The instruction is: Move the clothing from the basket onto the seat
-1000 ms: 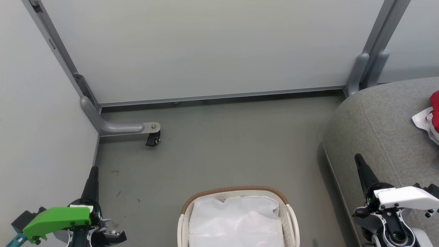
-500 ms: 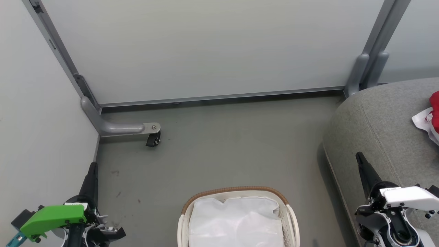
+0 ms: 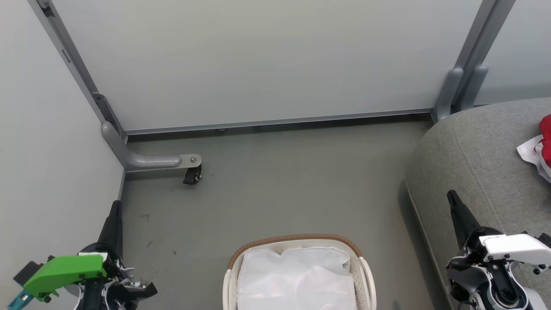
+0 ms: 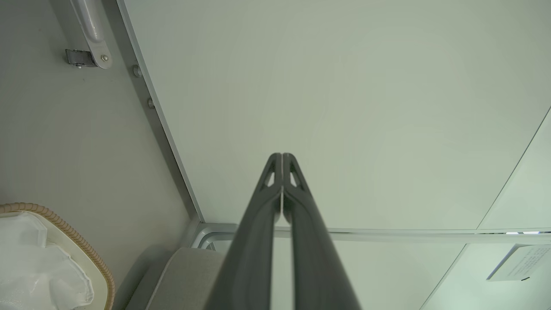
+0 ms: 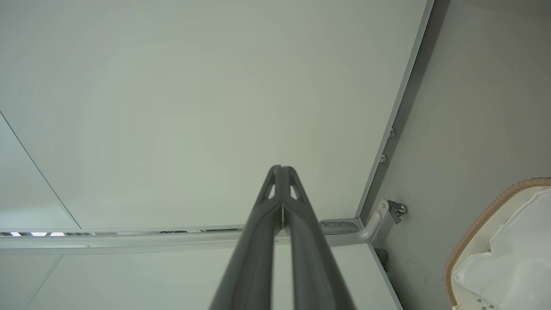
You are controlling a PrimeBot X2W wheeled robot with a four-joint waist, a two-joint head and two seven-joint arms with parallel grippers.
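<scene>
The white perforated basket with a brown woven rim stands on the floor at the bottom centre, showing just its white liner. Red and white clothing lies on the grey seat at the right edge. My left gripper is at the lower left beside the wall, its fingers pressed together with nothing between them. Over the seat's front edge at the lower right, my right gripper is also shut and holds nothing. The basket rim shows in the left wrist view and the basket rim in the right wrist view.
Pale partition panels close off the back and left. A grey metal foot with a black caster juts onto the floor at the left. A grey post base stands behind the seat. Grey floor spreads between basket and wall.
The left gripper has risen very slightly. The right gripper has shifted a little right and up. Basket and clothing are unmoved.
</scene>
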